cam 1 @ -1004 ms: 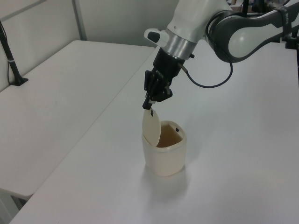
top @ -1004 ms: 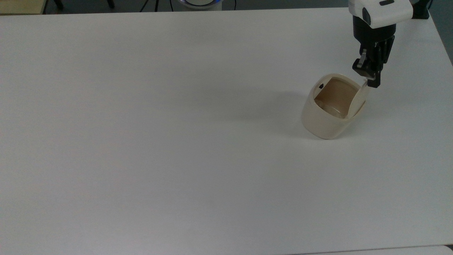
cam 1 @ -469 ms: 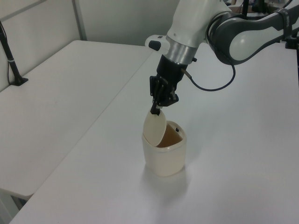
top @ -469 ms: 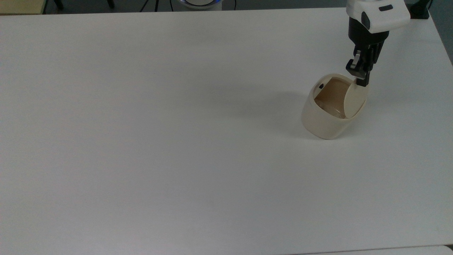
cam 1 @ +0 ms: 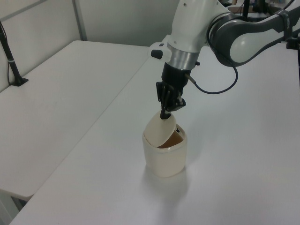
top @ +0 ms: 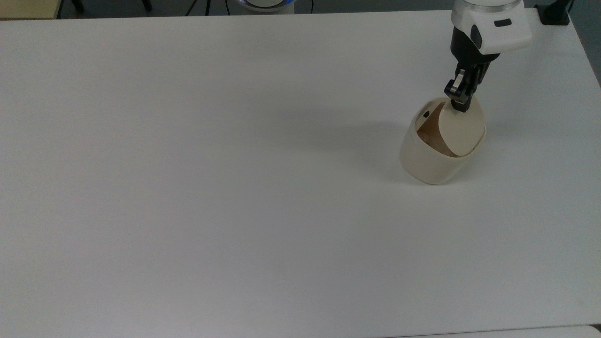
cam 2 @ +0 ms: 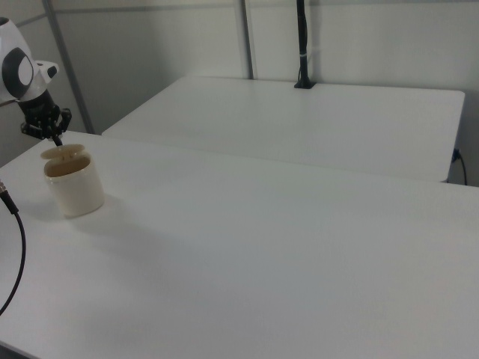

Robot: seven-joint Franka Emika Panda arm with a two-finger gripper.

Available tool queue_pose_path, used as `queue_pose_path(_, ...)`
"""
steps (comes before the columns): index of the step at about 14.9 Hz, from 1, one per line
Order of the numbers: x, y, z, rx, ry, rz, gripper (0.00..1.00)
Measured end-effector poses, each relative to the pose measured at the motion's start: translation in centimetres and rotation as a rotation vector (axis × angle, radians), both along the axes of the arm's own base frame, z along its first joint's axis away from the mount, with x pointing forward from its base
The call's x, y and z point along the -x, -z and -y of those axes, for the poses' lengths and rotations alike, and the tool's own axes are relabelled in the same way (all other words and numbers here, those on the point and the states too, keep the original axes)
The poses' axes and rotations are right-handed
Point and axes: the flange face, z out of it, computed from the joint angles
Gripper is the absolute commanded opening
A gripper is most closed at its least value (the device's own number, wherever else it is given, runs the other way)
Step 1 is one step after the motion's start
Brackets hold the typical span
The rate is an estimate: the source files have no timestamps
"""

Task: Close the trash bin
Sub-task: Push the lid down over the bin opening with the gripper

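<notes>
From my seat, the top view's left and centre are bare white table [top: 211, 188], with open room stretching to the near edge along the bottom of the frame. The trash bin [top: 429, 162] stands at the right of the top view, in its upper half, well short of the table's right edge and of the far edge at the top. Its lid [top: 462, 126] is tilted partway down over the mouth, leaving a brown wedge of interior open on the top view's left side, with a small black mark [top: 426, 114] on the rim there. The gripper [top: 459, 101] comes down from the upper right of the frame, fingers drawn together with nothing between them, and its tip presses on the lid's upper edge. In the left view the bin [cam 1: 165, 157] sits at centre and the gripper [cam 1: 165, 112] sits just above it. In the right view a second table [cam 2: 314, 120] lies beyond a gap at upper centre. I can read no writing or labels anywhere
</notes>
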Motion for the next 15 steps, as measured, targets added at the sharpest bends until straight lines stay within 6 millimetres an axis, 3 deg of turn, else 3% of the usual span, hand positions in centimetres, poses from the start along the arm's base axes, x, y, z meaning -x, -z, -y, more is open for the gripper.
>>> queue_pose_path(11,0.2,5.0,1.0,0.059,0.006,-0.079,0.0)
queue_pose_path(15,0.2,5.2,1.0,0.067,0.003,-0.08,0.0)
